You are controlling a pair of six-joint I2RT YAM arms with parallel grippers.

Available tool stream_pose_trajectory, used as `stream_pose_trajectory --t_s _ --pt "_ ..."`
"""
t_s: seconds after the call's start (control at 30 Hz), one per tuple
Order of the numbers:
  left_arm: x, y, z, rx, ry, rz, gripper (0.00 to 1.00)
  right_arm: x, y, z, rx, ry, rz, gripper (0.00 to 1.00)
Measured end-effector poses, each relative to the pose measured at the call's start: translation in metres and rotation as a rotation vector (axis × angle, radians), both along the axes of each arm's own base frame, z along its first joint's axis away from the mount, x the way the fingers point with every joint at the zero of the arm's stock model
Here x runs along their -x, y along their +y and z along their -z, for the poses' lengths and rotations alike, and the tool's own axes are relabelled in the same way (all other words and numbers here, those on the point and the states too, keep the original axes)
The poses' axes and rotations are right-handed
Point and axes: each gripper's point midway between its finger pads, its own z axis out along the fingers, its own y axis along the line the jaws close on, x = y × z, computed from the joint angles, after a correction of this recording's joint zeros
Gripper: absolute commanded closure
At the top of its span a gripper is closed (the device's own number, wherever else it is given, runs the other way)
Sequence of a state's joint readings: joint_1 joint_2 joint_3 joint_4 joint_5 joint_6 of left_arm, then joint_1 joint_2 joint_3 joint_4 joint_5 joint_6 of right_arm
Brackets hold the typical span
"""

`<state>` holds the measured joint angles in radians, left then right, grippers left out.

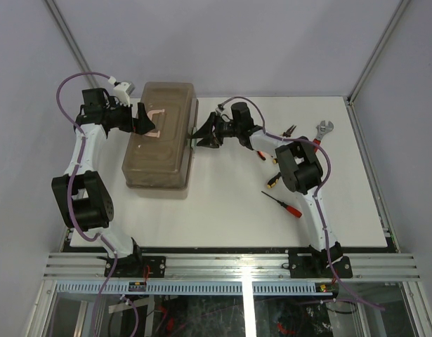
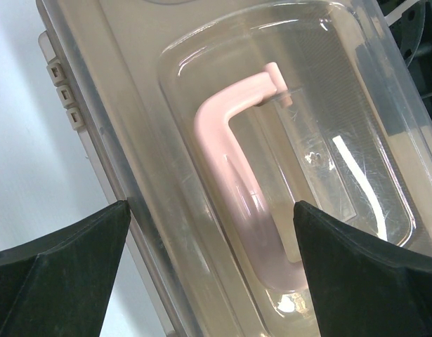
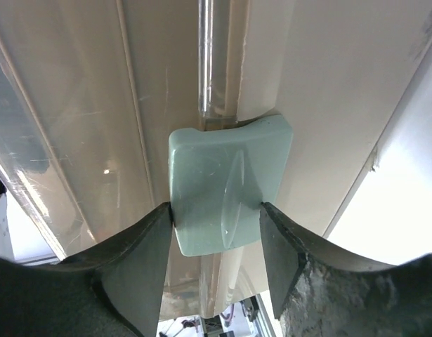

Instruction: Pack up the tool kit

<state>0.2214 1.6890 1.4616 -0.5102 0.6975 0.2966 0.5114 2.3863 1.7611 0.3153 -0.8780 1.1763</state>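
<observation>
The tan translucent toolbox (image 1: 159, 151) lies on the white table with its lid closed. My left gripper (image 1: 140, 121) hovers over the lid, open, its jaws (image 2: 210, 210) straddling the lower end of the pink handle (image 2: 226, 154) and the lid's edge without touching them. My right gripper (image 1: 199, 135) is at the box's right side. In the right wrist view its fingers (image 3: 217, 207) press both sides of the pale green latch (image 3: 226, 179). A red-handled screwdriver (image 1: 284, 205), a yellow-handled tool (image 1: 273, 181), a wrench (image 1: 324, 128) and small pliers (image 1: 290, 130) lie to the right.
Another red and yellow handled tool (image 1: 261, 154) lies partly under the right arm. The table's (image 1: 223, 210) right edge is close to the wrench. The box's hinge tabs (image 2: 61, 91) show at its left side.
</observation>
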Motion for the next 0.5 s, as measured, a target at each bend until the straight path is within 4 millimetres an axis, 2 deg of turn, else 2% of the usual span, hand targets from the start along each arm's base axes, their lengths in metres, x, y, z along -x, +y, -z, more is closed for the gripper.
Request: stream_pose_trajectory --t_s 0.13,0.5 --pt "0.0 0.0001 -0.0001 -0.001 0.0 0.0 0.05 -0.0001 0.0008 0.0058 -0.039 0.014 -0.006 0.3" --pt "0.0002 -0.0005 -0.0001 -0.005 0.003 0.0 0.05 0.001 0.0051 0.0109 -0.178 0.053 -0.046 0.23"
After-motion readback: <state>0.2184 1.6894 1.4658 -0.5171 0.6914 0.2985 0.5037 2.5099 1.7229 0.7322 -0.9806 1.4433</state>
